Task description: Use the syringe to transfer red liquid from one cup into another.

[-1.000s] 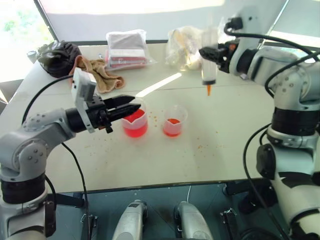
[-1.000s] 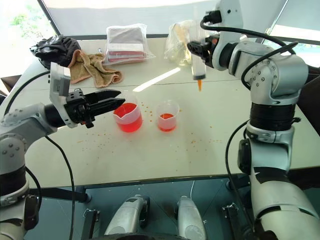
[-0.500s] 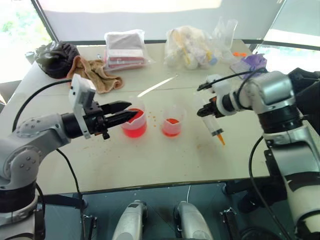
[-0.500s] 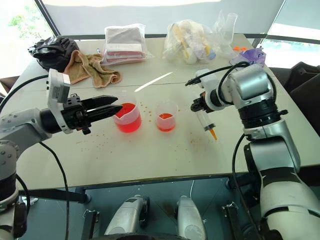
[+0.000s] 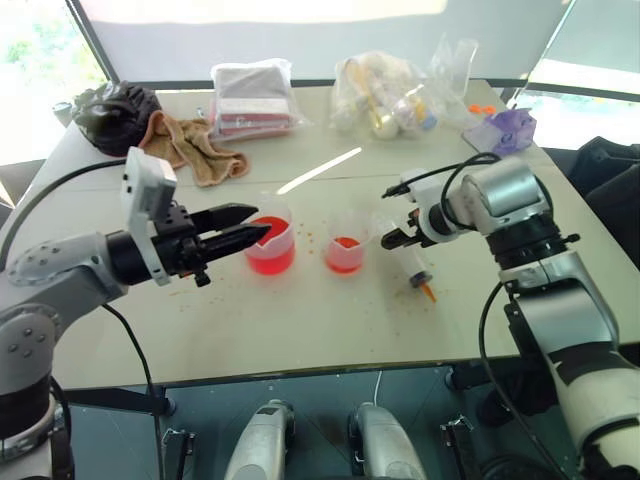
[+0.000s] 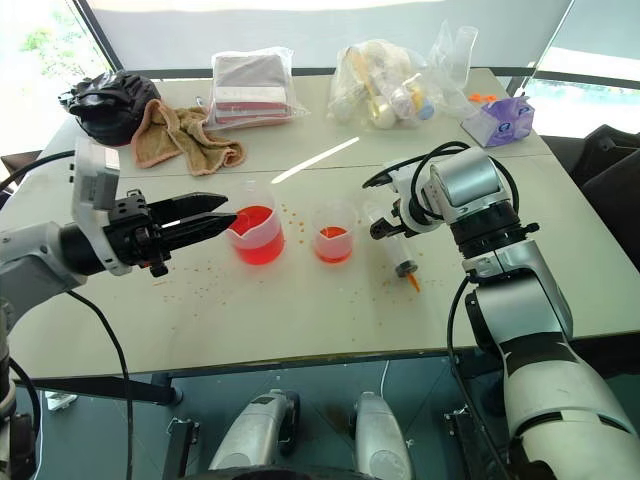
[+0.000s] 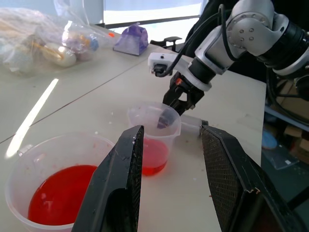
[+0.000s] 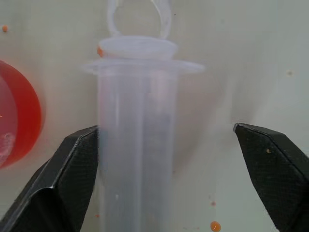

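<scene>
Colours on the work surface

Red liquid [image 5: 270,260] in clear beaker [image 5: 272,243] and smaller clear cup [image 5: 347,240]; clear syringe [image 5: 414,266], orange tip; black gripper fingers [image 7: 120,188]; off-white table [image 5: 300,320] with orange specks; purple box [image 5: 505,128]; tan towel [image 5: 190,145].

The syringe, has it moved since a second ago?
Yes. The syringe came down from above the far side of the table and now lies on it, right of the smaller cup.

Tan towel [image 5: 190,150], black bag [image 5: 115,112], plastic-wrapped packs [image 5: 250,97] on table [image 5: 300,320]
</scene>
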Available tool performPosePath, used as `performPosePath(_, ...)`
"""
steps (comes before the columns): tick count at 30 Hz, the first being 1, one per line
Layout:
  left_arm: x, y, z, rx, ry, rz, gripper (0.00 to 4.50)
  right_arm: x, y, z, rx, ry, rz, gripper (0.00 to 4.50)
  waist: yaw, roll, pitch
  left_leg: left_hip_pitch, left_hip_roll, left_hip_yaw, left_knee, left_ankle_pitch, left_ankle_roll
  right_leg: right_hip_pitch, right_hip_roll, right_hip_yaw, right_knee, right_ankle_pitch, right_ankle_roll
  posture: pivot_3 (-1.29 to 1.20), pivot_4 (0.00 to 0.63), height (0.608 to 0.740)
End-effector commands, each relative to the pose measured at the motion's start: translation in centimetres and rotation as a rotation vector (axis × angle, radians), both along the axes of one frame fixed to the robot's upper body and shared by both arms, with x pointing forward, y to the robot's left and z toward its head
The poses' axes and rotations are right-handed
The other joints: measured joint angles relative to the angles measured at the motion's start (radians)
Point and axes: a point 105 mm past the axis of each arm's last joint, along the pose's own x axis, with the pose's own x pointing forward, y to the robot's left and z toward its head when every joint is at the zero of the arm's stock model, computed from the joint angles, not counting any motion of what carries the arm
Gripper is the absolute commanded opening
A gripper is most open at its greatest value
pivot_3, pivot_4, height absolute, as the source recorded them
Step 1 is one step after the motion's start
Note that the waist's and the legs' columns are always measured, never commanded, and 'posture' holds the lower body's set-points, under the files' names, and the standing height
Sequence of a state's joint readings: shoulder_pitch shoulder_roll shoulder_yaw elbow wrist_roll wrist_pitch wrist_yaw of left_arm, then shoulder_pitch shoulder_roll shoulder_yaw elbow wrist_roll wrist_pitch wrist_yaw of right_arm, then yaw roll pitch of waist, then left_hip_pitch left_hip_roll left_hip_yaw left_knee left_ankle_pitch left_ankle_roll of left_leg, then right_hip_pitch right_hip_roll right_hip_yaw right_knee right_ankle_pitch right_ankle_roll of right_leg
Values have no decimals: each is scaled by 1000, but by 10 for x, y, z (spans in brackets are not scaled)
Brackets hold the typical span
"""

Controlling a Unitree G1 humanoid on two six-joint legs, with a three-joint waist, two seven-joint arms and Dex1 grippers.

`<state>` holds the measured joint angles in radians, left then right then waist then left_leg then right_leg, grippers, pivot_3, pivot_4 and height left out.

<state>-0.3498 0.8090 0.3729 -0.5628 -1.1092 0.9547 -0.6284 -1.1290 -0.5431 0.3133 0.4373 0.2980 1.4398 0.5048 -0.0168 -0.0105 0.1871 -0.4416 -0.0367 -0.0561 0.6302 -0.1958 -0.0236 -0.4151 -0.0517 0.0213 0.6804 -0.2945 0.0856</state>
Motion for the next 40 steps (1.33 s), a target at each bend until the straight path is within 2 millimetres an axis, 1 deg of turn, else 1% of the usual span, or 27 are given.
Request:
performPosePath(1,-5,7,12,-14,-29,-3,1951,6,-8,38,-19,-154,58,4476,2,0,0,0,0,0,0,0,0,0,0,0,0,0,0,0,150,736)
performPosePath(3,-5,11,13,-12,-26,5,1951,4,-12,49,-17,-192,90,4476,2,0,0,0,0,0,0,0,0,0,0,0,0,0,0,0,150,736)
performPosePath(5,-4,16,13,-1,-23,17,1951,3,-19,63,-61,-275,146,4476,0,0,0,0,0,0,0,0,0,0,0,0,-1,0,0,0,150,736)
performPosePath(7,-5,21,13,4,-9,23,1951,0,-18,88,-79,-432,280,4476,-1,0,0,0,0,0,-1,0,0,0,0,0,-1,0,0,0,150,736)
performPosePath(8,-6,22,13,7,0,19,1951,-5,-14,100,-75,-510,369,4476,0,0,0,0,0,0,-1,0,0,-1,0,0,-1,0,0,0,150,736)
performPosePath(9,-7,25,11,17,10,17,1951,-13,-12,108,-70,-550,443,4476,0,0,0,0,0,0,-1,0,0,-1,0,0,-1,0,0,0,150,736)
performPosePath(11,-8,31,10,52,18,22,1951,-30,-8,117,-16,-560,566,4476,-2,0,1,0,0,0,-2,-1,1,0,0,0,-2,0,0,0,150,736)
performPosePath(12,-8,33,10,61,20,25,1951,-34,-7,120,-1,-567,603,4476,-3,0,1,0,0,1,-2,-1,1,0,0,0,-3,0,0,0,150,736)
performPosePath(16,-10,44,11,89,37,27,1951,-60,-3,129,113,-507,750,4476,-2,0,1,0,1,1,-1,-1,1,1,0,0,-3,0,0,0,150,736)
performPosePath(20,-10,49,12,114,36,34,1951,-85,5,133,202,-487,893,4476,1,0,1,0,1,0,-2,-1,1,2,-1,-1,-6,0,0,0,150,736)
performPosePath(23,-11,50,12,124,38,32,1951,-91,4,128,189,-470,929,4476,3,1,1,0,1,0,-2,-2,2,3,-2,-1,-10,0,0,0,150,736)
performPosePath(26,-12,51,11,131,40,34,1951,-94,3,120,158,-447,946,4476,3,1,1,0,1,1,-2,-3,3,4,-4,-1,-13,-1,-3,0,150,736)
performPosePath(33,-12,52,11,136,36,39,1951,-90,5,119,148,-469,941,4476,3,1,1,-1,0,2,-3,-4,4,4,-5,0,-15,-1,-3,0,150,736)
performPosePath(40,-13,52,10,143,39,41,1951,-93,5,117,139,-462,958,4476,3,1,1,-1,0,2,-3,-4,4,4,-5,0,-16,-2,-3,0,150,736)
